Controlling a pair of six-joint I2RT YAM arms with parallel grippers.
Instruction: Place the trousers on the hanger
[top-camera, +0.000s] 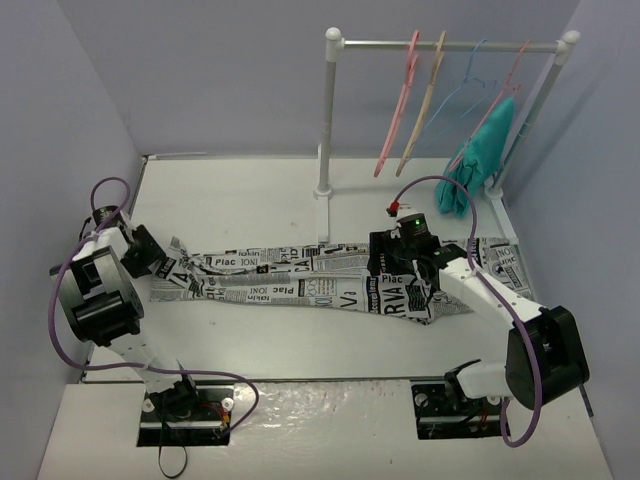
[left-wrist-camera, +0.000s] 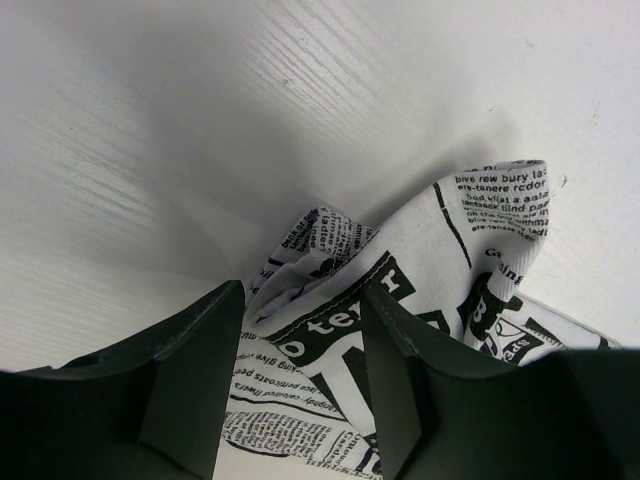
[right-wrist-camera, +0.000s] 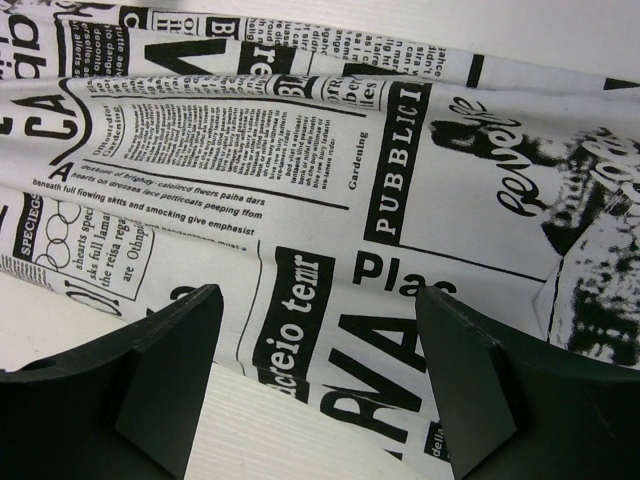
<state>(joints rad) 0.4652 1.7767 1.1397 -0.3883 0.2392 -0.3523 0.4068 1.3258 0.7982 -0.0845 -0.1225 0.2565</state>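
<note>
Trousers (top-camera: 300, 280) laid flat across the table (top-camera: 240, 190), cuffs leftward, waist rightward, probably to offer each arm an end; white cloth crowded with black newsprint headlines, rumpled at the cuff. Left gripper (left-wrist-camera: 300, 300) half open astride that cuff, right gripper (right-wrist-camera: 320, 300) wide open over the middle of the trousers, both empty; pink hanger (top-camera: 398, 105) well apart on the rail (top-camera: 450, 45).

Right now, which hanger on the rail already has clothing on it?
The rightmost hanger, carrying a teal garment; the pink hanger, tan hanger and blue wire hanger beside it hang bare.
</note>
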